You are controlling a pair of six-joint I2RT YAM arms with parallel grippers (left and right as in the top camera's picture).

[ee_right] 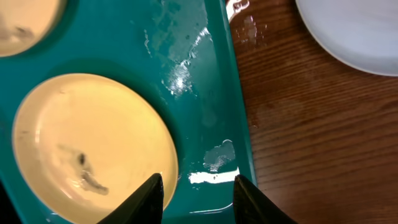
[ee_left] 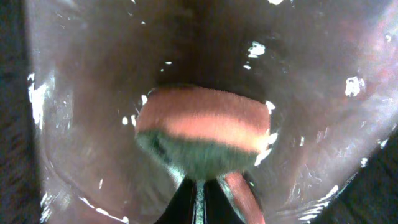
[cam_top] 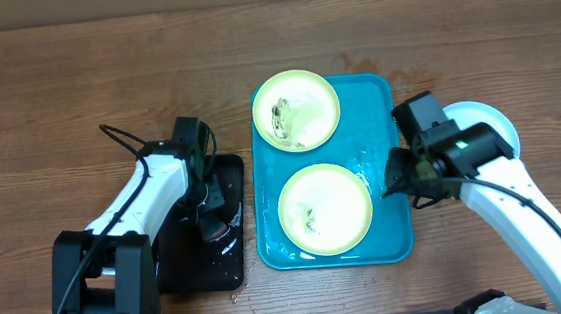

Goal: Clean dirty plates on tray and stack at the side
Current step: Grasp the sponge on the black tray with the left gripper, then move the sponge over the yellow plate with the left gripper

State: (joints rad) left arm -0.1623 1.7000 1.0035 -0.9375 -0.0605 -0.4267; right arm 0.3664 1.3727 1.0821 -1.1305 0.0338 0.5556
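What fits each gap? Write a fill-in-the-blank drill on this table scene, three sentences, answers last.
The turquoise tray holds ___ yellow-green plates.
The left gripper pinches a sponge over the smaller tray, coloured ___.
The right gripper hangs with jaws ___ over the turquoise tray's right rim.
Answers: two; black; open.

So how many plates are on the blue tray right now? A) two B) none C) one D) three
A: the far yellow-green plate and the near yellow-green plate lie on the tray; the light-blue plate sits off it on the table.
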